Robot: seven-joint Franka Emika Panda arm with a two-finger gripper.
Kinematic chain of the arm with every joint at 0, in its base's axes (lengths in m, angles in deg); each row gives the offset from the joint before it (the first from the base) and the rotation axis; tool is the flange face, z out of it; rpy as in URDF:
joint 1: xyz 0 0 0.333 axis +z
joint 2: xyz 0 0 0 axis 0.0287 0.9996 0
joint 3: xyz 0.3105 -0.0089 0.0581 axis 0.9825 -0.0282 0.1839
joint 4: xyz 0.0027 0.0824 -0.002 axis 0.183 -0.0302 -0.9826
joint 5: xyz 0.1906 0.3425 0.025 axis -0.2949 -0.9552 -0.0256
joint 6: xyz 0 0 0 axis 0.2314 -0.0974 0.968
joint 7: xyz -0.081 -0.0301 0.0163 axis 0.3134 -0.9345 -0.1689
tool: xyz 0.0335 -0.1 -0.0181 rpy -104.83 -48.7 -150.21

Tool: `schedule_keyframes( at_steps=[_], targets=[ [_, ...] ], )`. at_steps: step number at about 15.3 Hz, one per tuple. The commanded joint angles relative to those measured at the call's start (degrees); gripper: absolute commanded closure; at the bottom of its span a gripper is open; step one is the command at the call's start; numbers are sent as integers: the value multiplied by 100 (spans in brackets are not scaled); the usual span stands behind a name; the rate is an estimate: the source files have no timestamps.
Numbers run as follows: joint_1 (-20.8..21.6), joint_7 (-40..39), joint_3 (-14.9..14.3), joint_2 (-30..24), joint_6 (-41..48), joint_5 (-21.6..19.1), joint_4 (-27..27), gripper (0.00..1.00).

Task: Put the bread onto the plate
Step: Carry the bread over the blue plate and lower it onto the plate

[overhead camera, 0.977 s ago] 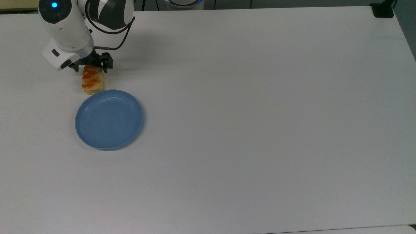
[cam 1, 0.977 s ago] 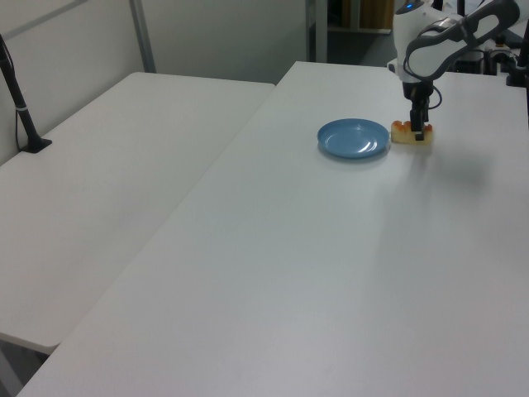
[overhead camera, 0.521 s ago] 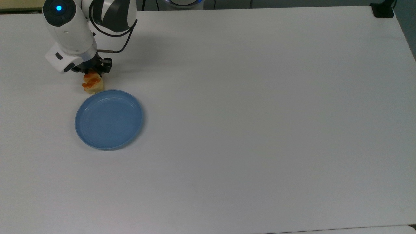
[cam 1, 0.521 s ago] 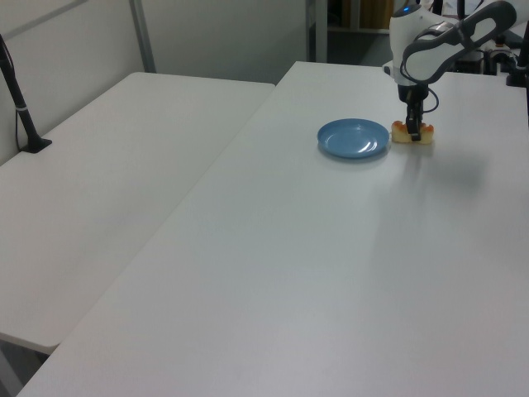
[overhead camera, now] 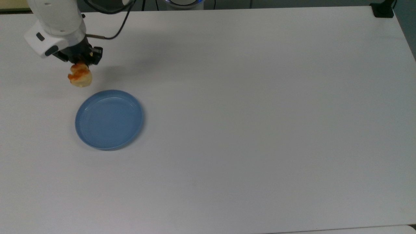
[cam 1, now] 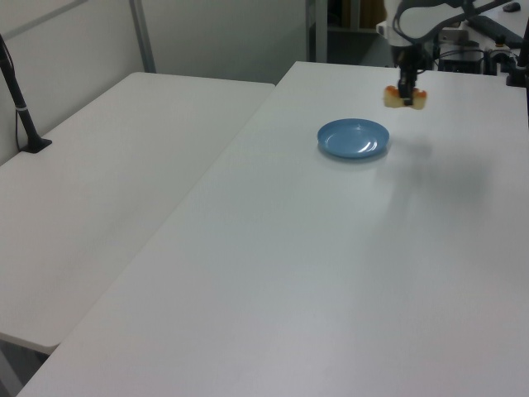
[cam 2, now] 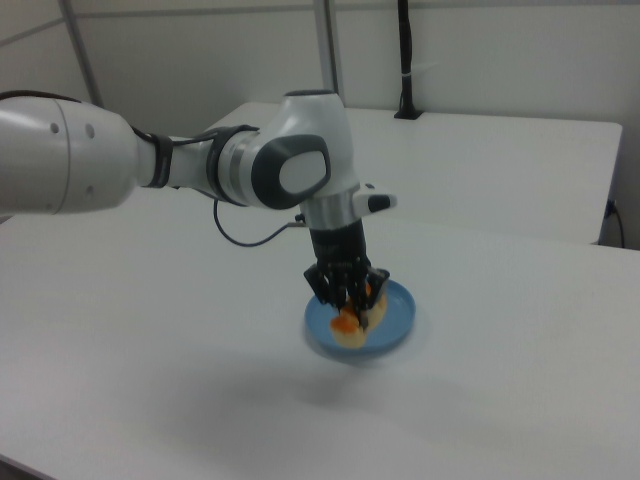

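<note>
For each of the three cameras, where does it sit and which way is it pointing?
Top view: overhead, looking down on the table; wrist and pincer show.
Left view: raised, off one end, looking along the table; arm at far end.
Right view: low, opposite side; the whole forearm shows.
All share the bread held aloft and the plate.

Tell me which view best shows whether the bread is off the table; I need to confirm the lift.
The left view: the bread hangs in the gripper, clear of the table. In the top view the bread sits beside the plate, height unreadable. In the right view the bread overlaps the plate.
</note>
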Motion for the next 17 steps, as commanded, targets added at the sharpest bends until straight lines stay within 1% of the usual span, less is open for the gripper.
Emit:
schedule_keyframes(
  at_steps=[1, 4, 6, 7, 8, 9, 10, 11, 12, 15, 17],
  targets=[
    [393, 565, -25, 932, 97, -337, 1097, 78],
    [481, 601, -7, 1372, -289, -365, 1344, 76],
    [570, 557, 10, 1592, -667, -338, 1327, 69],
    [578, 522, 10, 1672, -799, -321, 1335, 61],
    [578, 513, 10, 1707, -879, -321, 1327, 51],
    [587, 513, 10, 1716, -923, -321, 1318, 45],
    [605, 504, 19, 1742, -941, -312, 1300, 36],
    [605, 513, 37, 1743, -941, -312, 1292, 23],
    [596, 522, 54, 1743, -941, -321, 1283, 0],
    [587, 504, 54, 1629, -932, -312, 1283, 0],
    [596, 539, 54, 1305, -871, -356, 1283, 0]
  ],
)
